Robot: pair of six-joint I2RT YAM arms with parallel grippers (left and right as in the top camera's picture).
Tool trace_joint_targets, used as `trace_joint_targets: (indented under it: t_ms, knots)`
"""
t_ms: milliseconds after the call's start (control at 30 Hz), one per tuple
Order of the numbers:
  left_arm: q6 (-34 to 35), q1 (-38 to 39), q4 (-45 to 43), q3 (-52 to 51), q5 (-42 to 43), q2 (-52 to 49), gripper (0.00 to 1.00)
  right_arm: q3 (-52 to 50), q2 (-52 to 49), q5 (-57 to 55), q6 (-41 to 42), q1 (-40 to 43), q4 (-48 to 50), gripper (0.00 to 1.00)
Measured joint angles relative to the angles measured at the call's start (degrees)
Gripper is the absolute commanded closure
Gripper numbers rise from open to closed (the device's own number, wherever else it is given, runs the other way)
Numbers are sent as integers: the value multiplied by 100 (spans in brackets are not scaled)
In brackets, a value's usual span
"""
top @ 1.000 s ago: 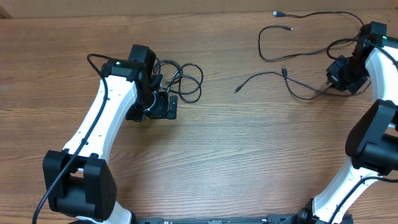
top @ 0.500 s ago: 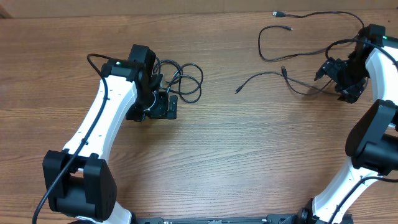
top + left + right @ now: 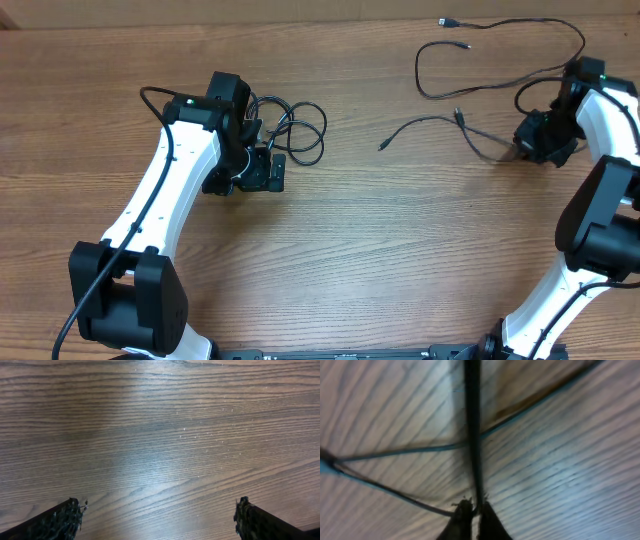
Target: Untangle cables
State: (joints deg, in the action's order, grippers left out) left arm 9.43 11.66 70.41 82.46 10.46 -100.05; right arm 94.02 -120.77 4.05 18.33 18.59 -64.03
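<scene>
The right end effector (image 3: 475,507) is the busy one here. In its wrist view the fingers are pressed together at the bottom of the frame, pinching one thin black strand (image 3: 472,420) that runs straight up the picture. A couple of other strands cross behind it.

From overhead that's at the right edge of the frame, in among the loose cables (image 3: 457,116) sprawled over the upper right of the table (image 3: 380,260).

The left end effector (image 3: 160,519) is spread wide with nothing in it, just bare table between the tips. It sits in the upper left, just beside the coiled bundle (image 3: 298,132), which looks untouched.

My read: it's at the separate-one-strand step, strand already moved, now being lowered to let go. The next move probably calls for opening the fingers and letting that strand go. I can't tell which plug end this strand belongs to, so the direction for any next pull is a bit of a guess. The bundle on the left looks like the bigger job.
</scene>
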Motion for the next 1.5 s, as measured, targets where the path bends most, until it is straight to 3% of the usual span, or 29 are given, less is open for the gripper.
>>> trace_joint_targets:
  t_ms: [167,200,300,367,567,833,1033,1267,1500]
  knots:
    - [0,0,-7,0,0,0,0,-210,0,-4,-7,2,297,96]
    - [0,0,-7,0,0,0,1,-225,0,-7,-7,2,339,89]
    - [0,0,-7,0,0,0,1,-256,0,-7,4,0,409,17]
    - [0,0,-9,0,0,0,0,-258,0,15,-4,2,413,0]
    - [0,0,-15,0,2,0,0,-28,0,131,-28,2,-227,0]
    - [0,0,-17,-2,0,0,1,2087,0,461,-35,13,-1803,0]
    - [2,0,-20,-4,0,0,0,2730,0,1453,-39,-39,-2463,0]
    - [17,0,-22,-4,0,0,0,2562,0,1943,-219,-960,-2437,0]
    - [221,0,-9,-4,0,0,0,1897,0,1484,-15,-2498,-1438,0]
